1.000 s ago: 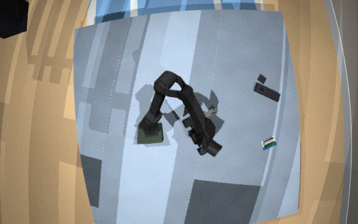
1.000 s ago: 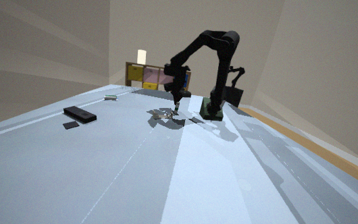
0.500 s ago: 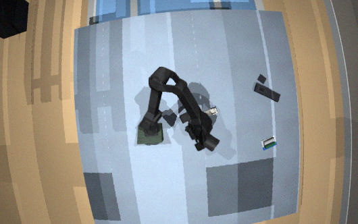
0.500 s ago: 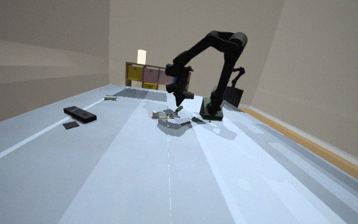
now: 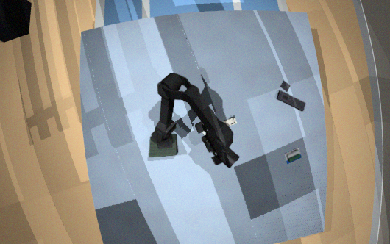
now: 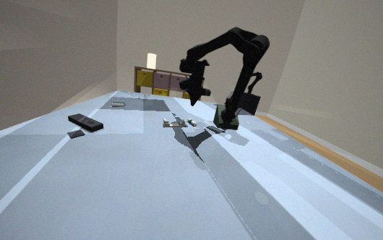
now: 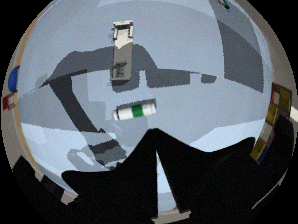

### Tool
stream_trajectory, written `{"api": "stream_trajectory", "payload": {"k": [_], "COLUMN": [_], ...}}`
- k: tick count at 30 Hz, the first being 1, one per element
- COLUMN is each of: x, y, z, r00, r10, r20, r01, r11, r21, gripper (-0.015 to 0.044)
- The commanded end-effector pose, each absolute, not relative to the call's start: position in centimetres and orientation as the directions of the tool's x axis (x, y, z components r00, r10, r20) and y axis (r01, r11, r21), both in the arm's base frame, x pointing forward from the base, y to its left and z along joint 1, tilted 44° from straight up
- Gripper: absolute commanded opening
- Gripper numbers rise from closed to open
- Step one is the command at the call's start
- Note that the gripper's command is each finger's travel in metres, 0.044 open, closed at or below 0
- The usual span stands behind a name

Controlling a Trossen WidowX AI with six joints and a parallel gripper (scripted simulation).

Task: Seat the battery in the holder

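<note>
The battery [image 7: 135, 111] [image 6: 192, 122], white with a green band, lies on its side on the table, just beside the holder and outside it. The holder [image 7: 121, 52] [image 6: 174, 123] [image 5: 231, 120] is a small grey tray that lies flat with nothing in it. My gripper [image 6: 195, 102] [image 7: 153, 132] [image 5: 221, 159] is shut on nothing. It hangs well above the table, up and to the side of the battery and holder. In the overhead view the arm hides the battery.
A black bar [image 5: 291, 100] [image 6: 85, 122] and a small black square [image 5: 285, 86] [image 6: 76, 134] lie near one table edge. A white, green and blue block [image 5: 293, 156] [image 6: 118, 104] lies farther along. The arm's base [image 5: 163, 144] [image 6: 225, 121] stands mid-table. A shelf [image 6: 159, 81] stands behind the table.
</note>
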State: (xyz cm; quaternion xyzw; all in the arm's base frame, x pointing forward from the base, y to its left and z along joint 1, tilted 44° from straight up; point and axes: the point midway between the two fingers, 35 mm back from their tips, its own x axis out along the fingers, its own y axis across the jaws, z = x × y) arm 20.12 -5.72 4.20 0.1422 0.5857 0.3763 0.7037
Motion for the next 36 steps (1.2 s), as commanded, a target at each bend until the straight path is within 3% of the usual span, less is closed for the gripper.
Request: {"api": "stream_trajectory", "payload": {"k": [1, 14, 16, 23, 26, 30, 36], "x": [19.8, 19.8, 19.8, 19.7, 19.5, 19.2, 19.1], "y": [-7.6, -7.4, -7.2, -4.5, -3.3, -1.8, -1.5], "z": [6.5, 6.3, 6.2, 4.5, 3.8, 2.9, 2.8], "r00": [0.034, 0.035, 0.035, 0.035, 0.034, 0.034, 0.034], "r10": [0.692, 0.697, 0.696, 0.693, 0.693, 0.694, 0.694], "r20": [-0.721, -0.716, -0.717, -0.72, -0.72, -0.719, -0.719], "r01": [-0.367, -0.363, -0.427, -0.924, -0.997, -0.939, -0.912], "r11": [0.68, 0.677, 0.659, 0.296, 0.07, -0.225, -0.272], "r21": [0.635, 0.641, 0.619, 0.241, 0.019, -0.261, -0.306], "gripper": [0.0, 0.0, 0.0053, 0.0221, 0.0221, 0.0221, 0.0221]}}
